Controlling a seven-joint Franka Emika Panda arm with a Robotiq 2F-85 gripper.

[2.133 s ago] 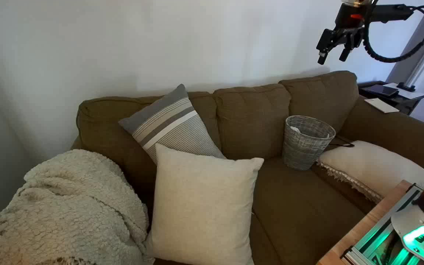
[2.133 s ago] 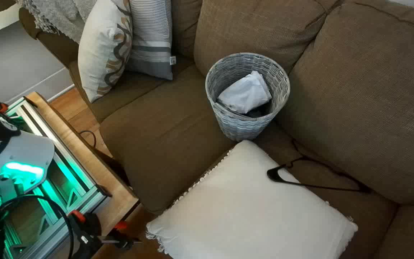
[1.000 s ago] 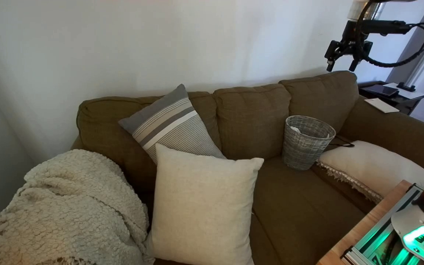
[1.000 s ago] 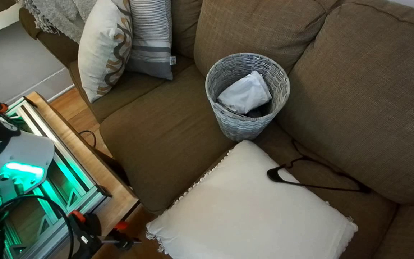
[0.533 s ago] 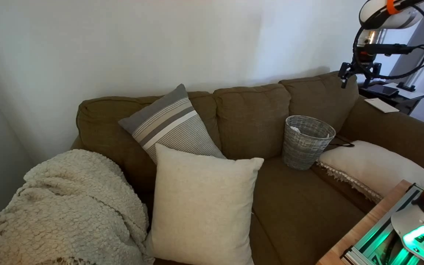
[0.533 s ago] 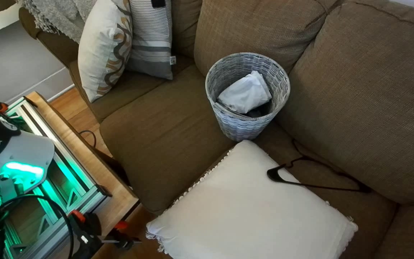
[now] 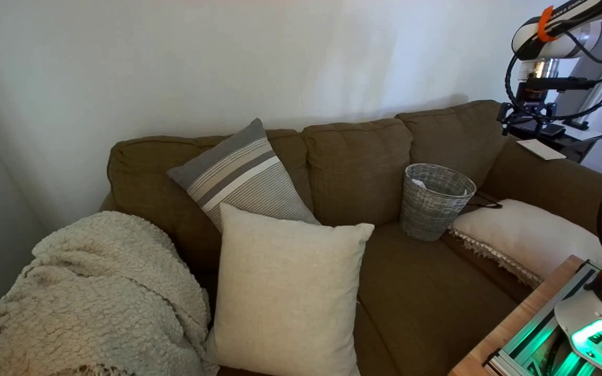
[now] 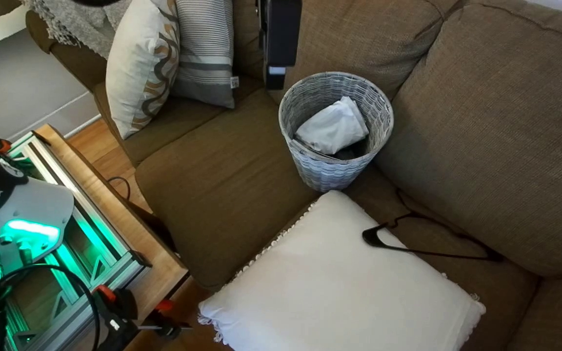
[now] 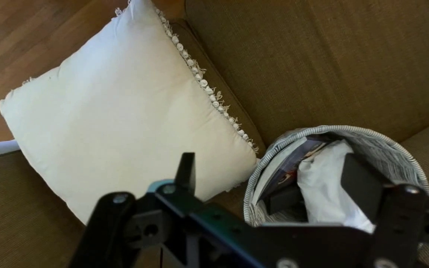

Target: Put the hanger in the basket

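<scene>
The black hanger (image 8: 449,254) lies beyond the basket, one end on the white fringed pillow and the rest on the sofa seat. A bit of the hanger shows in an exterior view (image 7: 494,206); in the wrist view it does not show. The grey woven basket (image 8: 327,170) stands upright on the seat, in both exterior views (image 7: 429,214); its rim shows in the wrist view (image 9: 333,128). It holds a white bundle and a book-like item. My gripper (image 9: 274,175) is open and empty, high above the sofa; it shows in both exterior views (image 7: 521,130) (image 8: 275,78).
The white fringed pillow (image 8: 344,292) lies flat beside the basket. A cream pillow (image 7: 288,292) and a striped pillow (image 7: 249,177) lean at the sofa's far end, near a fleecy blanket (image 7: 107,292). The brown sofa back (image 8: 495,126) rises behind the basket.
My gripper has come down and moved to the right in an exterior view, and has entered from the top in an exterior view. The hanger and basket have not moved.
</scene>
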